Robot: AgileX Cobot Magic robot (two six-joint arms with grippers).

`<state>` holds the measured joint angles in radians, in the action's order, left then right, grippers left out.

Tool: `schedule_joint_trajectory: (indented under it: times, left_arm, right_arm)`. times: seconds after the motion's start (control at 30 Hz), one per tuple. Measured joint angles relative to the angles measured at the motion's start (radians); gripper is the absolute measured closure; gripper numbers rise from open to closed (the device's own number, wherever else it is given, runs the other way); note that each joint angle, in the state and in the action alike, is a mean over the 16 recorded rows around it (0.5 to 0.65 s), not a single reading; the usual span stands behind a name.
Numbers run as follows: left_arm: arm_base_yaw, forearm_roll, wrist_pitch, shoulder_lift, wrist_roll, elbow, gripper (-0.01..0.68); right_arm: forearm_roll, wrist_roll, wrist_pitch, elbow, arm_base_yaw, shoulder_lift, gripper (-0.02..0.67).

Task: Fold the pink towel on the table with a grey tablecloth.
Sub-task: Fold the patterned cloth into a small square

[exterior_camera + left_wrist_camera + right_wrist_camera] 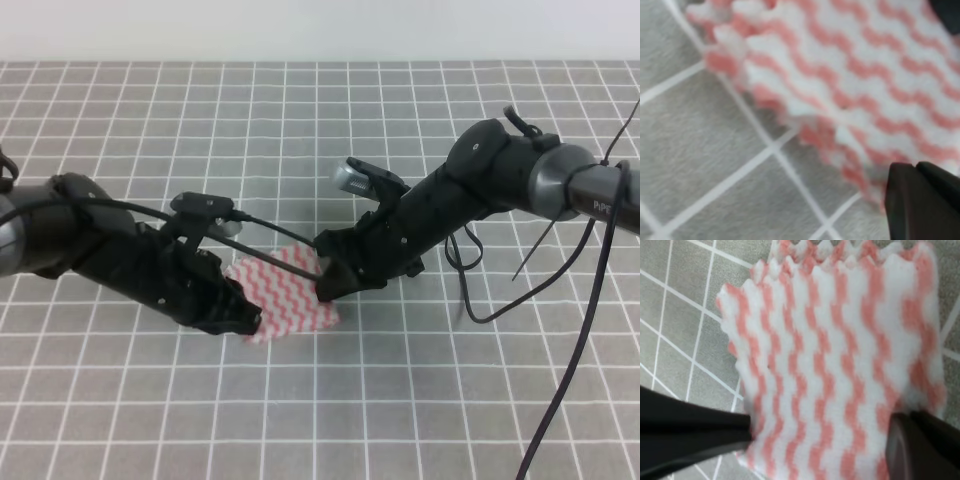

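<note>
Pink towel (287, 295) lies folded on the grey gridded desk (400, 400); left tool (245, 322) grips its near corner. Right tool (325, 285) clamps its opposite edge.

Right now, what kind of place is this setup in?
Probably a robot test bench or lab, not a home: the table with a grey tablecloth is marked with a white grid, two black arms work over the pink towel, and loose cables trail across it.
</note>
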<state>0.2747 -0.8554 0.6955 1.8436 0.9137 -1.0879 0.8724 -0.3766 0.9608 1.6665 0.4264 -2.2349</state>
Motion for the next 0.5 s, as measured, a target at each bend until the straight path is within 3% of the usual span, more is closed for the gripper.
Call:
schedule_joint_trajectory:
  times: [0.5]
  left_arm:
    - [0.0, -0.002, -0.134, -0.021, -0.036, -0.094, 0.674]
  right_arm:
    - [0.033, -0.005, -0.006, 0.104, -0.001, -0.002, 0.664]
